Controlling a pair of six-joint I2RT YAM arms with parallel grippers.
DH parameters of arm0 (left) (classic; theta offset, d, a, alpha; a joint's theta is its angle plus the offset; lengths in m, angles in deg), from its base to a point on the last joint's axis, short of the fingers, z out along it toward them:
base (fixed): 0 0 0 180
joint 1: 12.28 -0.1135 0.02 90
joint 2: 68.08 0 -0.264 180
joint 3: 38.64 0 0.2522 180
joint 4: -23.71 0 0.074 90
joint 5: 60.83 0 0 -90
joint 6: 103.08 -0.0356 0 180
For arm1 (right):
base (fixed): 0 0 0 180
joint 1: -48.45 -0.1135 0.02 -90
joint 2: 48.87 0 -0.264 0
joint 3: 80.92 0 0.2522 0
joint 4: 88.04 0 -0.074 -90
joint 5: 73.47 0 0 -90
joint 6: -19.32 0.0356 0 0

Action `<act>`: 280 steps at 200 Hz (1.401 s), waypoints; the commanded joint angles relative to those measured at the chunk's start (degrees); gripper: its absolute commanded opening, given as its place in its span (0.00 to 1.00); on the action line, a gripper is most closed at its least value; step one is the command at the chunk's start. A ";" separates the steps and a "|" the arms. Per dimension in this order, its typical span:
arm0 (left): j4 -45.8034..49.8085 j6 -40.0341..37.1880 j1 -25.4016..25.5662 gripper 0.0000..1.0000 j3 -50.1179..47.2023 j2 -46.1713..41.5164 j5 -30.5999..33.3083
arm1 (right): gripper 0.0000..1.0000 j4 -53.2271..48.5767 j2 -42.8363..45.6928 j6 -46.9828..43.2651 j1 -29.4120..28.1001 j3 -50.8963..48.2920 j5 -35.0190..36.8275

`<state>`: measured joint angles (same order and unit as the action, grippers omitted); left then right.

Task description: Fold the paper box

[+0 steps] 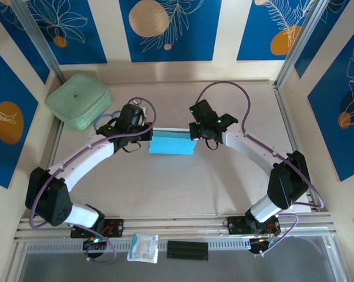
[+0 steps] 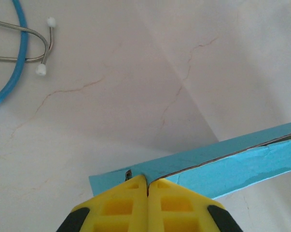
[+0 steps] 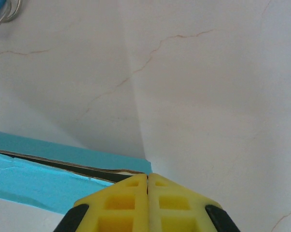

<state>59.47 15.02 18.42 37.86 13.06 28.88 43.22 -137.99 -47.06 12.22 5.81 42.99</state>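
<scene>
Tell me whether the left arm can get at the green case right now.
Probably within reach: the green case lies close beside the left gripper, a stethoscope between them. But that gripper is shut on a corner of the paper box and would have to let go first.

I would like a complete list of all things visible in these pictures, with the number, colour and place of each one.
paper box: one, sky blue, middle of the table, between the two grippers
case: one, pale green, rounded, far left corner of the table
stethoscope: one, blue tube with metal ear pieces, between the case and the left arm
packet: one, clear-white with blue print, near edge, in front of the rail
block: one, black, near edge, right of the packet
table: one, cream with thin veins
left gripper: one, yellow fingers, shut on the box's left end
right gripper: one, yellow fingers, shut on the box's right end
</scene>
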 commanded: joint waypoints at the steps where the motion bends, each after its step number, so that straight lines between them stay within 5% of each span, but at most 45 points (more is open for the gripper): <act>1: -4.52 2.47 2.12 0.02 -2.43 -0.65 -2.95 | 0.00 4.60 1.23 1.65 -2.73 -3.28 -2.02; 74: -4.60 5.31 3.13 0.02 -5.28 -0.77 -2.52 | 0.00 -0.61 0.16 13.90 -5.23 -4.37 4.27; 145: -4.68 5.38 3.65 0.02 -4.47 -0.43 -1.57 | 0.00 -6.55 1.65 22.29 -3.44 -0.02 0.58; 211: -4.87 6.01 4.33 0.02 -4.58 -0.09 -1.11 | 0.00 -5.60 3.02 29.41 0.53 -6.09 -7.01; 280: -4.81 6.55 5.16 0.02 -4.67 -0.58 -0.51 | 0.00 -9.09 3.43 32.51 -0.69 -6.48 -4.80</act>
<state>55.03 20.76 21.76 33.70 12.97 30.78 42.17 -133.49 -16.42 13.09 1.33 40.91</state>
